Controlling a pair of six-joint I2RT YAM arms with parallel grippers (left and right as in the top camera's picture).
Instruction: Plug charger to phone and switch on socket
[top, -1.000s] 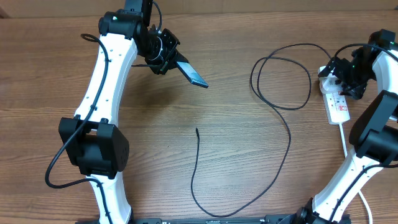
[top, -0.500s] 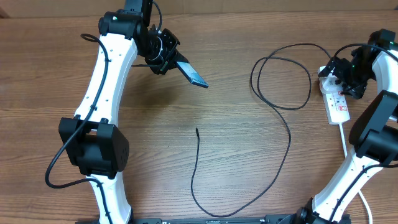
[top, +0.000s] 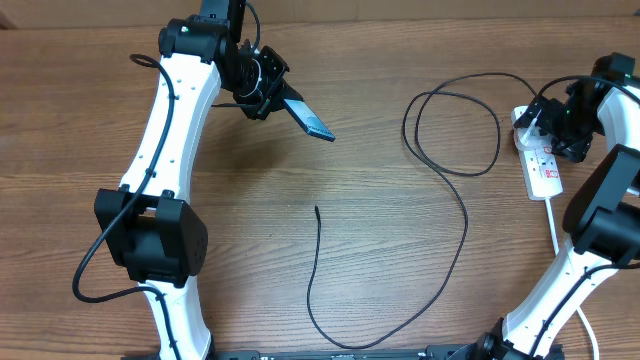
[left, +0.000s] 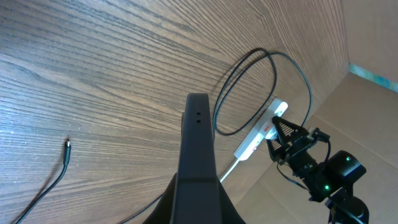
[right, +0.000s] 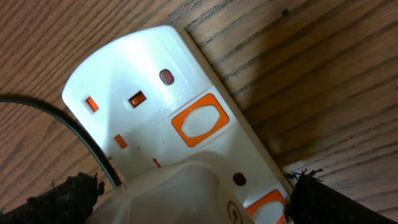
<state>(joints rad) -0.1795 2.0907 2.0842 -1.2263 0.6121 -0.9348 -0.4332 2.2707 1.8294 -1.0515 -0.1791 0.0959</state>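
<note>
Readable text: none in any view.
Socket (top: 543, 170) red marking: a small red patch on the white face, just beside the right gripper (top: 548, 128); too small to read.
Embossed mark (right: 239, 208): a curved line on the plug between the right fingers, cut off at the frame edge, unreadable.
Phone (top: 312, 122): held edge-on in the left gripper (top: 283, 98); nothing legible on it.

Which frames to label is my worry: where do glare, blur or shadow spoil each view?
Overhead: even light, sharp, no harsh shadows on the table. Left wrist: the phone sits close to the lens, a dark, soft-edged shape; the wood grain is crisp. Right wrist: the plug washes out to glare low in frame.
</note>
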